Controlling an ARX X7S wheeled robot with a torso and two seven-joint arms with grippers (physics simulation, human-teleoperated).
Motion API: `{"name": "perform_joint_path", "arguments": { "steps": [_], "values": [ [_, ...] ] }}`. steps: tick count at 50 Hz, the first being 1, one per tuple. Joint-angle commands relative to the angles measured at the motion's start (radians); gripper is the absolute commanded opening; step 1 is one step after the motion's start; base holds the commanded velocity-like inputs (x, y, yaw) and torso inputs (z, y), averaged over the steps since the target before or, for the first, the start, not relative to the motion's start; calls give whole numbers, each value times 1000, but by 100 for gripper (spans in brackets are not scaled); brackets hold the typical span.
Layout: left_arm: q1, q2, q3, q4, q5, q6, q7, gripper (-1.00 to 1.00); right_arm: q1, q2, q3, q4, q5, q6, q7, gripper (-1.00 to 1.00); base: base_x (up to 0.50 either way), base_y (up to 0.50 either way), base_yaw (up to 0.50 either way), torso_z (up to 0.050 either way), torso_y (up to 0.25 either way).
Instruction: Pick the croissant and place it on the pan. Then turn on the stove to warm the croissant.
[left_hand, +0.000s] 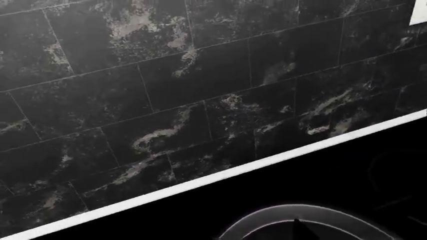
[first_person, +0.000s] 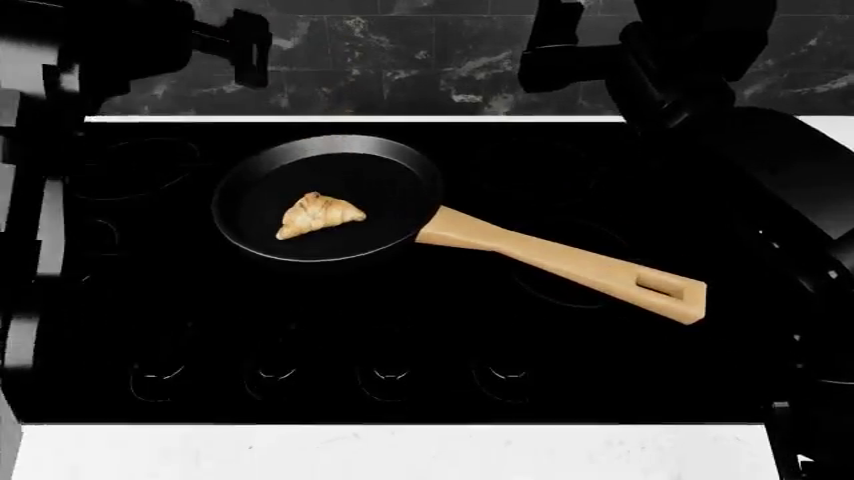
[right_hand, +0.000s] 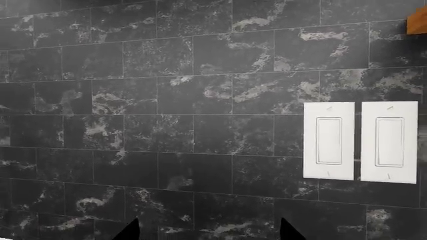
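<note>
One croissant — one pan

Dim, flat simulator light throughout; all three views render sharp, without blur or edge distortion. The glossy black stove swallows detail, so its burner rings are barely visible, perhaps faint reflections. The croissant is evenly lit.

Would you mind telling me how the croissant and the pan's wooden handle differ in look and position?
The croissant is a small, ridged, golden crescent, while the handle is a long, smooth, straight tan bar with a slot near its end. The croissant lies inside the pan, within its rim; the handle sticks out beyond the rim over the stove. Both are warm tan against the black pan and cooktop.
</note>
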Motion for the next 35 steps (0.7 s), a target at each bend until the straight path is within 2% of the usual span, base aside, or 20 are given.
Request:
{"name": "perform_joint_path", "arguments": {
  "steps": [1,26,32,35],
  "values": [
    [52,-89,-116,184,-21,-132,-95,100,3,4,0,-15,12,23,21,100,-500,125,0,0,0],
    [35,-67,-114,46,-25,-42,-77,100,-6,4,3,2,6,-3,12,100,-500,120,0,0,0],
    [42,-71,-115,60,-26,-51,-79,100,-5,10,-13,-1,-14,-8,9,100,-13,1,0,0,0],
    [45,-70,-114,50,-26,-44,-78,100,-5,13,-16,-3,-17,-10,7,100,0,500,0,0,0]
  ]
}}
